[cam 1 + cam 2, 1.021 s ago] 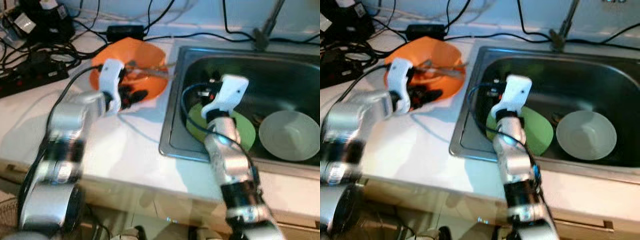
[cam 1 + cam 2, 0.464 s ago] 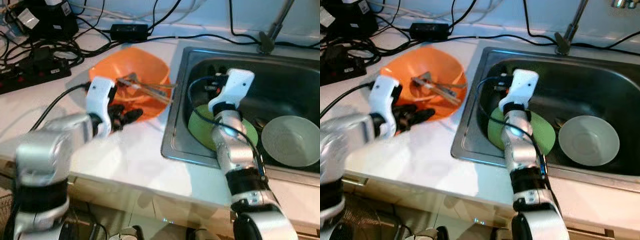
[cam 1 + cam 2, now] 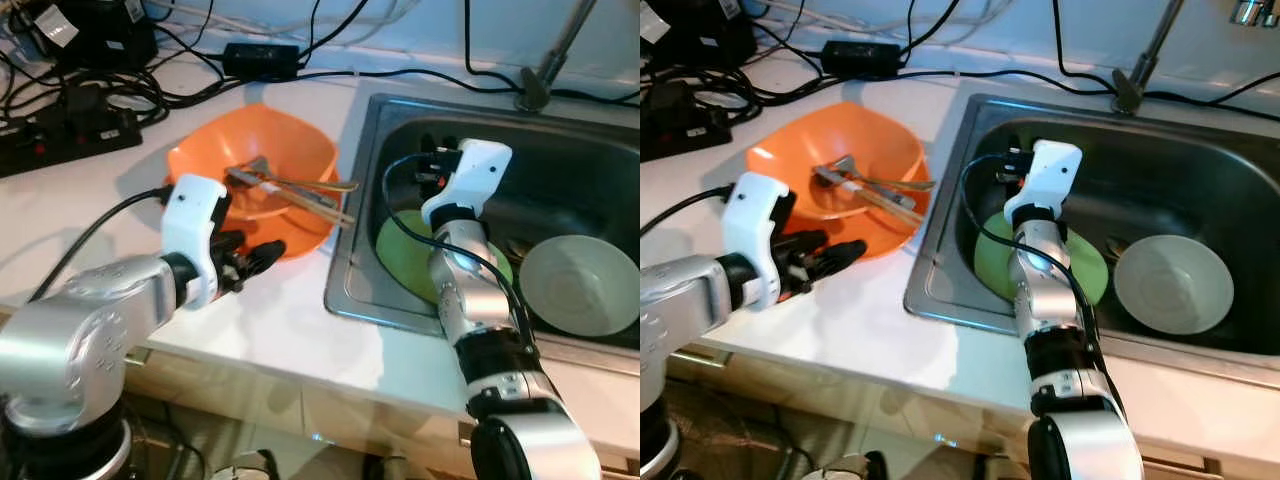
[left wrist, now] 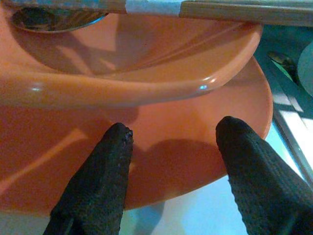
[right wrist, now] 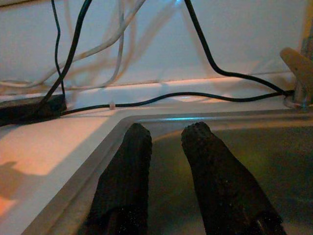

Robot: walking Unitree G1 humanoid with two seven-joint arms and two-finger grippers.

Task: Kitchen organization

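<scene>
Behind everything I've got a real mess of black cables (image 3: 170,85) snaking over the white counter (image 3: 290,320), plus a power strip (image 3: 65,135) far left and a small black adapter brick (image 3: 262,58) by the wall. Faucet base (image 3: 533,92) stands behind the basin.

Left claw (image 4: 171,142) fingers spread, right claw (image 5: 166,142) raised, fingers slightly parted

place: kitchen | evidence: steel sink (image 3: 352,262), tap (image 3: 545,62), dishes, white counter (image 3: 270,320)
</scene>
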